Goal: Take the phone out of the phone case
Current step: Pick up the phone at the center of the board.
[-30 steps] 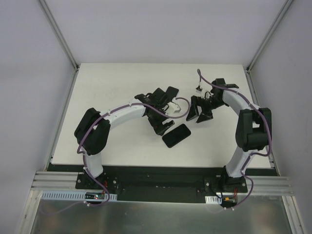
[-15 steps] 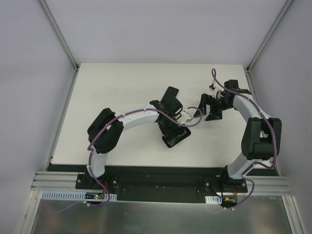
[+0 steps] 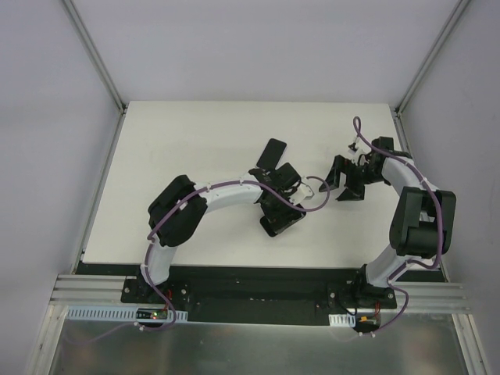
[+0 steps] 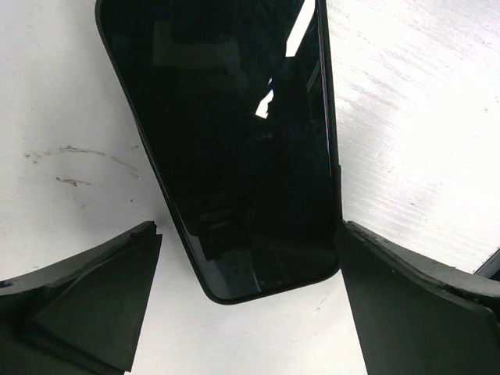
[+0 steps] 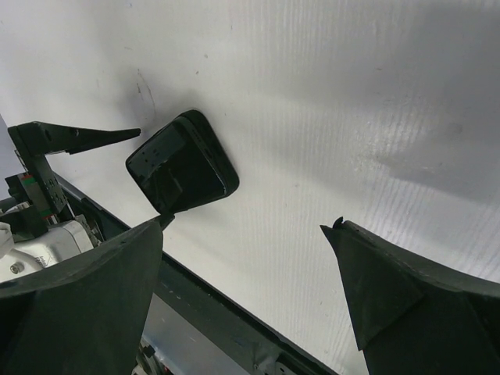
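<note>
Both tools released. Left tool (image 4: 248, 234) has its fingers spread either side of the phone (image 4: 226, 141), no contact. Right tool (image 5: 246, 223) gapes over bare bench (image 3: 180, 141), nearer the right edge.

Phone lies flat, screen up, mid-bench toward the near edge.

Risk, we judge: a squeeze across the glossy sides pinches case and phone together, or sends it skidding toward the near edge.

Hard to read: whether the phone's dark rim is the case. Its far end is cut off. A second dark slab (image 3: 272, 153) beyond could be either part.

Phone (image 4: 234, 156) on table (image 3: 187, 141) (beneath left pincer (image 4: 246, 228)).
</note>
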`<state>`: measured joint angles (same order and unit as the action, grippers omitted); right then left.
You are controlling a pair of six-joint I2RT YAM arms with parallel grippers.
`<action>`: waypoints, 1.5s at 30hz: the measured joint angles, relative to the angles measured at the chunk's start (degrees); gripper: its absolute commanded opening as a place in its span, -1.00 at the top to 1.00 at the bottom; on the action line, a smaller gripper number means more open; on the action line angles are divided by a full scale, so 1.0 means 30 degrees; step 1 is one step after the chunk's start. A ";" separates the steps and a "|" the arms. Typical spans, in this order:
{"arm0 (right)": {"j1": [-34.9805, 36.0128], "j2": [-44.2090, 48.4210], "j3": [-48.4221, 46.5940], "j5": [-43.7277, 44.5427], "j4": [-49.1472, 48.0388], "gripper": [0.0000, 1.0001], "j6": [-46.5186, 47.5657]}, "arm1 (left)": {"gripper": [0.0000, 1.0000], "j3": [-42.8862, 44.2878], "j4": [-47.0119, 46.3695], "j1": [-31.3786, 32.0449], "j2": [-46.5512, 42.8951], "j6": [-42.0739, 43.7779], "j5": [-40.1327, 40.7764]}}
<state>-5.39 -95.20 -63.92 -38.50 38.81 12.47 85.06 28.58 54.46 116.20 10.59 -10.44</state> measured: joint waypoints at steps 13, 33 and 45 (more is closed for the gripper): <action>-0.0015 0.0248 0.0219 0.0036 -0.0444 -0.98 -0.0102 | -1.00 0.0408 0.0291 0.0240 0.0277 -0.0437 0.0525; -0.0022 0.0248 0.0313 -0.0029 -0.0510 -0.98 -0.0117 | -0.99 0.1923 0.0022 0.0619 0.1508 -0.1523 0.1035; -0.0284 0.0284 0.0437 0.0131 -0.0867 -0.98 -0.0306 | -1.00 0.1093 -0.1406 0.0743 0.1297 -0.1472 0.2200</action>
<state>-6.24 -94.35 -62.61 -38.11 36.21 11.55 88.33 24.36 56.69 120.09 6.17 -3.84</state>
